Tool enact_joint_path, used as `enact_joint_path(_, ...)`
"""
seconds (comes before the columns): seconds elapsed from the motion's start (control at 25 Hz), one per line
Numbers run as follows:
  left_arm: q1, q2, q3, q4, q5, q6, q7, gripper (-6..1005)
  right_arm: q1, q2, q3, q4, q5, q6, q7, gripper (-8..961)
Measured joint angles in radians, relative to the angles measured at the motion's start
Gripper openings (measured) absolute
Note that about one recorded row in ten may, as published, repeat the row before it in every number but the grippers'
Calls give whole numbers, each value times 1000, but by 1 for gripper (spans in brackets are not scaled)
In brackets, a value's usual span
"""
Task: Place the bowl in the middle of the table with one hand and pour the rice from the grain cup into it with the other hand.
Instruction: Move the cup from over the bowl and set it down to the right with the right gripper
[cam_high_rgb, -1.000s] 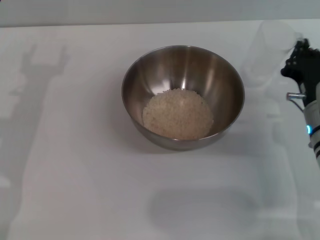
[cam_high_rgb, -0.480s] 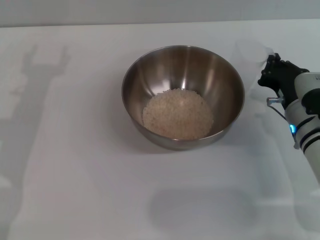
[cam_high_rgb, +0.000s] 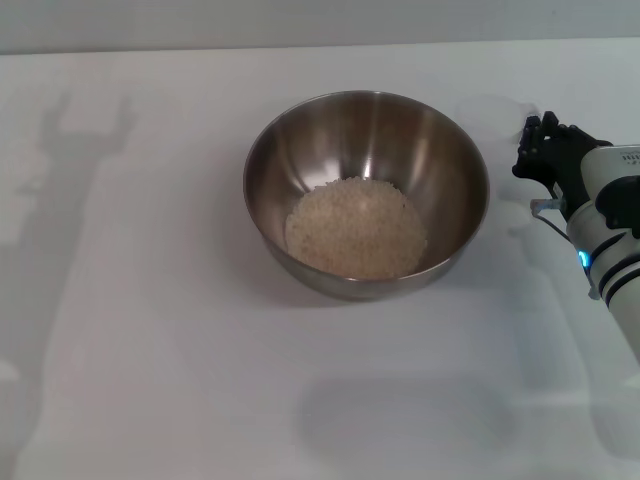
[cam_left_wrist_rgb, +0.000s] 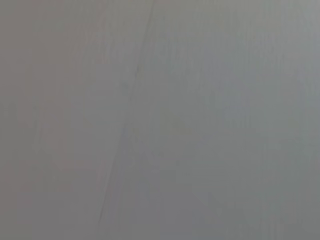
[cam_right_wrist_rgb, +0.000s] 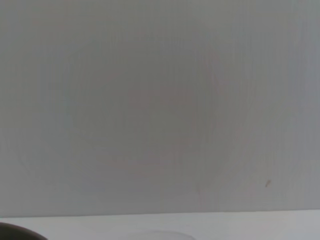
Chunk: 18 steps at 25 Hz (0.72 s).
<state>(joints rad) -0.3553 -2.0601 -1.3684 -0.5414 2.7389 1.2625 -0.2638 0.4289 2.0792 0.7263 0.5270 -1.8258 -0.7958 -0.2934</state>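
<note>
One bowl (cam_high_rgb: 366, 193): large steel one, upright near the middle of the table (cam_high_rgb: 150, 330), head view.
Rice (cam_high_rgb: 355, 227): pale heap in the bottom of the bowl, spread across the floor of it.
Grain cup (cam_high_rgb: 497, 118): clear and faint, just beside the bowl's right rim, looks empty; whether it rests on the table or hangs just above it cannot be told.
Right gripper (cam_high_rgb: 533, 148): black, at the cup's right side, arm entering from the right edge with a blue light on it; fingers appear closed on the cup, contact hard to make out.
Left gripper: out of the head view; only a shadow falls on the table's left part.
Left wrist view: plain grey surface, nothing to identify.
Right wrist view: pale wall, a strip of table along the lower edge, a dark sliver of bowl rim (cam_right_wrist_rgb: 15, 231) at the corner.
</note>
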Motion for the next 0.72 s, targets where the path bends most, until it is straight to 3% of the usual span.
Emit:
enact_joint_path(0.12,10,0,0,-13,0,0,0,846,0,0,-2,-2,-9,1,0,85)
enact_joint_path(0.52,23,0,0,-29,1,1,0,846,-36,1,-7,-3,-57,-11,2,284)
enact_joint_path(0.72,28,0,0,-29,1,10,0,846,-94,1,-79,2,-57,-117,2,290)
